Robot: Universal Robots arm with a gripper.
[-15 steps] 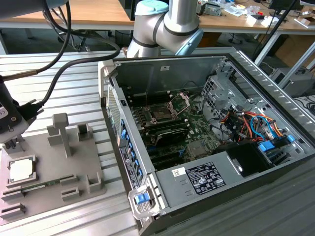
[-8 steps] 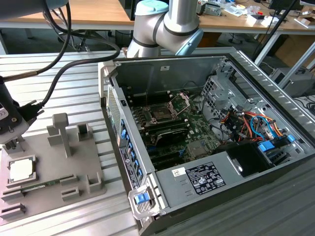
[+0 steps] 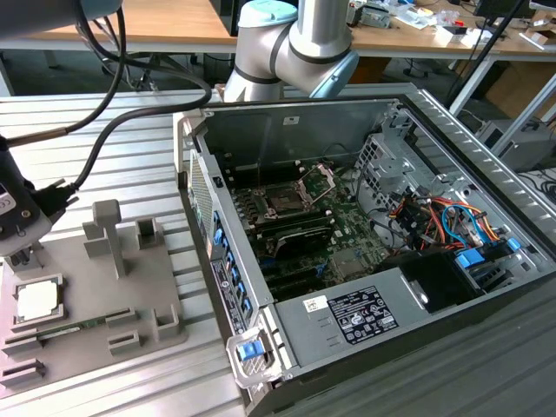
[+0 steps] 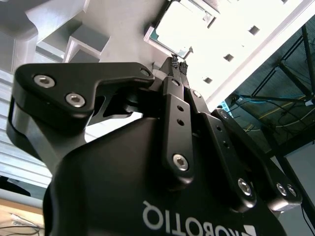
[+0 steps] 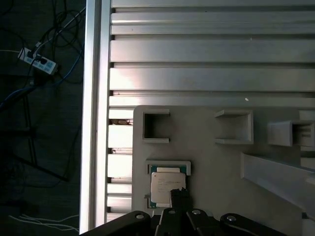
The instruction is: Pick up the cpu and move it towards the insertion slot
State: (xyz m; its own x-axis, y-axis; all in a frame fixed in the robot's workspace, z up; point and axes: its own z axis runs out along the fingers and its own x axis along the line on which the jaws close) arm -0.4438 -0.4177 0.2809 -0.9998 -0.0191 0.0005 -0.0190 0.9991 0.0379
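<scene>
Silvery, faintly printed cpu (image 5: 161,184) lies beneath closed hand (image 5: 178,193).

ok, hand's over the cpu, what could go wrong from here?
The cpu lies in a shallow recess of the grey tray, and the hand sits with its fingertips together over the chip's top; a grip on such thin edges could slip or tilt it.
The insertion slot lies deep inside the open computer case, near upright walls and loose cables; the arm could clip them going in.
</scene>
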